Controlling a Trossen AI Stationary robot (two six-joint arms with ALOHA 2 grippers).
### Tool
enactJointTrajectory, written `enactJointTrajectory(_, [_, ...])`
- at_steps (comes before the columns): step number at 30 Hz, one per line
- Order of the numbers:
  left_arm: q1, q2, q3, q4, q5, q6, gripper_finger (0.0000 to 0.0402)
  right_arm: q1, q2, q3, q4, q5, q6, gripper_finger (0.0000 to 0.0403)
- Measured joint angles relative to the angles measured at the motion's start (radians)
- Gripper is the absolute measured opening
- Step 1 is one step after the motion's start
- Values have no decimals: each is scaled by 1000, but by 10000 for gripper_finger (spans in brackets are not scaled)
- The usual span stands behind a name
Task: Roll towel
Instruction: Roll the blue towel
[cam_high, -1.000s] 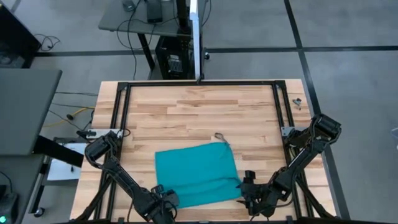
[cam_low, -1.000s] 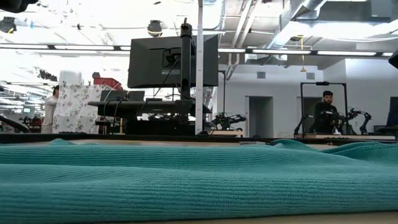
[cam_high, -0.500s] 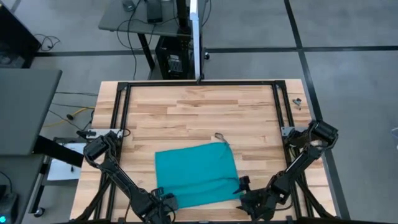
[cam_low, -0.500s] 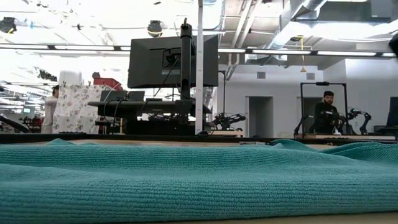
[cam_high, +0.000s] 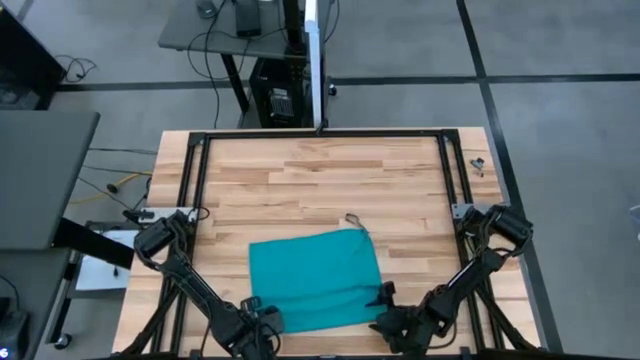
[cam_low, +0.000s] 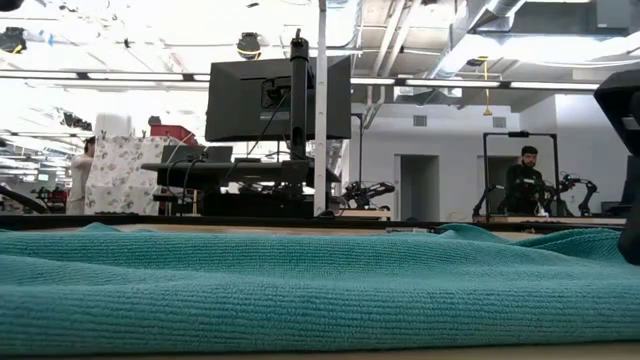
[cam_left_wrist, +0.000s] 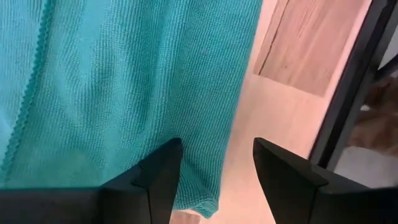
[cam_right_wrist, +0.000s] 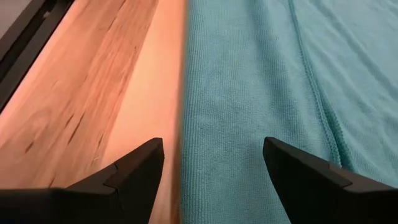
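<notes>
1. From above, the plain teal fabric towel (cam_high: 315, 279) lies spread flat on the pale wooden plank table (cam_high: 320, 180), towards its near edge, with a small loop tag (cam_high: 353, 220) poking from its far right corner. The left gripper (cam_high: 262, 316) sits at the towel's near left corner; the right gripper (cam_high: 386, 308) sits at its near right corner.
2. At table height, ribbed teal cloth fills the foreground. A dark monitor (cam_low: 279, 98) stands behind the table, and a person (cam_low: 522, 185) stands far off in the room.
3. Past the left wrist, the two dark fingers (cam_left_wrist: 152, 180) stand apart, released, straddling the towel's side edge.
4. Past the right wrist, the fingers (cam_right_wrist: 134, 171) are spread wide, holding nothing, straddling the towel's edge over wood and cloth.
</notes>
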Motion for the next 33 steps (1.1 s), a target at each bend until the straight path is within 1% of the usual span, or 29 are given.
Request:
enactJointTrajectory(2, [13,0,0,-3,-1,29,185,-3,1,0,-3,-1,9,270])
enactJointTrajectory(6, [28,0,2,-8,-4,35,185,-9,2,-1,-7,-1,16,270])
enactJointTrajectory(14, [6,0,115,-52,-3,62,185,-10,3,-4,5,1,15,270])
enactJointTrajectory(16, [0,-1,135,-92,-32,93,185,-11,3,-5,14,1,15,270])
enactJointTrajectory(20, [-7,7,122,-159,-129,162,185,-13,3,-5,18,1,15,270])
enactJointTrajectory(22, [-9,22,119,-164,-139,217,185,-14,4,-5,19,0,15,270])
enactJointTrajectory(26, [-12,50,136,-113,-131,309,185,-13,4,-5,22,3,42,270])
enactJointTrajectory(30, [-19,64,174,-147,-155,326,185,-13,4,-5,23,2,82,270])
enactJointTrajectory(33, [-24,64,169,-144,-189,327,185,-13,4,-5,23,1,91,270])
